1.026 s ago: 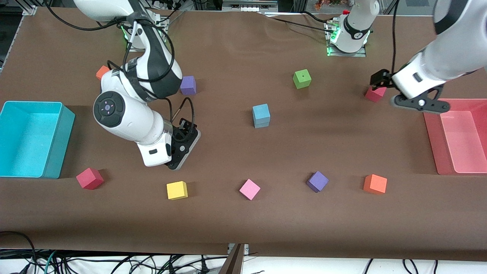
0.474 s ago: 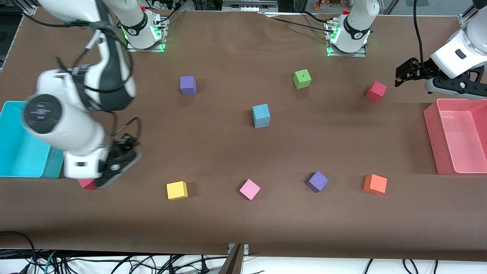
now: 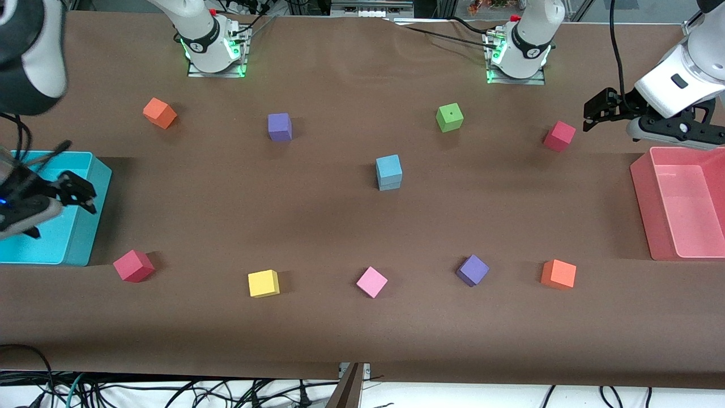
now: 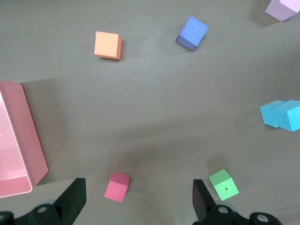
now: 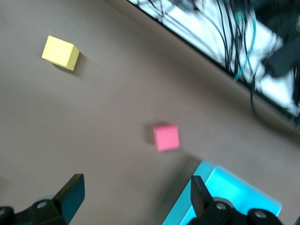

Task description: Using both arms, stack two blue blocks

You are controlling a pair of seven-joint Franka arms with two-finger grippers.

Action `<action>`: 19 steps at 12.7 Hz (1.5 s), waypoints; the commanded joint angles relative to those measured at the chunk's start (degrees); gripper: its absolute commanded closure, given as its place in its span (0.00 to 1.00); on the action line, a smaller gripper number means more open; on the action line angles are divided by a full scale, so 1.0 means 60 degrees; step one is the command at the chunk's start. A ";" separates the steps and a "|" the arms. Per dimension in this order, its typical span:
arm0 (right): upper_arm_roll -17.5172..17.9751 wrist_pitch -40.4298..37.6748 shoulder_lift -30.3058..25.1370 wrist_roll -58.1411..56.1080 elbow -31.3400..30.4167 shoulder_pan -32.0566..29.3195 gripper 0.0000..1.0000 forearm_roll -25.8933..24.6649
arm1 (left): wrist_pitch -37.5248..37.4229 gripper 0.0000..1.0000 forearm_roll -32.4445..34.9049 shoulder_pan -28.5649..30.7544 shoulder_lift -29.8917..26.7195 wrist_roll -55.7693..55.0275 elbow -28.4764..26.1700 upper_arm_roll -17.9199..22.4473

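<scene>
Since the two blue blocks point(image 3: 388, 172) already sit stacked mid-surface, both arms stand clear: left pincer point(image 3: 592, 115) over the table beside the pink bin point(image 3: 643, 192), right pincer point(image 3: 79, 192) over the cyan bin point(image 3: 85, 164), both open and empty.

Eleven foam cubes show on the table: two blue blocks point(image 3: 388, 171) stacked as far as the front view tells, two purple cubes point(image 3: 280, 126), two orange cubes point(image 3: 558, 273), two red cubes point(image 3: 133, 265), one green cube point(image 3: 450, 117), one yellow cube point(image 3: 263, 283) and one pink cube point(image 3: 371, 281). There are two bins, one cyan bin point(image 3: 85, 226) and one pink bin point(image 3: 643, 204).
</scene>
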 commanded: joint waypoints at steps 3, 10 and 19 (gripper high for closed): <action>0.0941 -0.1192 -0.1619 0.3011 -0.1493 -0.0727 0.00 -0.0350 | -0.0418 0.00 0.0145 -0.0057 0.0361 -0.0168 0.0566 0.0062; 0.1675 -0.1250 -0.2150 0.4155 -0.2435 -0.1447 0.00 -0.0295 | -0.0505 0.00 0.0116 -0.0042 0.0522 -0.0168 0.0728 0.0062; 0.1616 -0.1353 -0.1871 0.4242 -0.2186 -0.1418 0.00 -0.0133 | -0.0535 0.00 0.0101 -0.0042 0.0537 -0.0168 0.0743 0.0047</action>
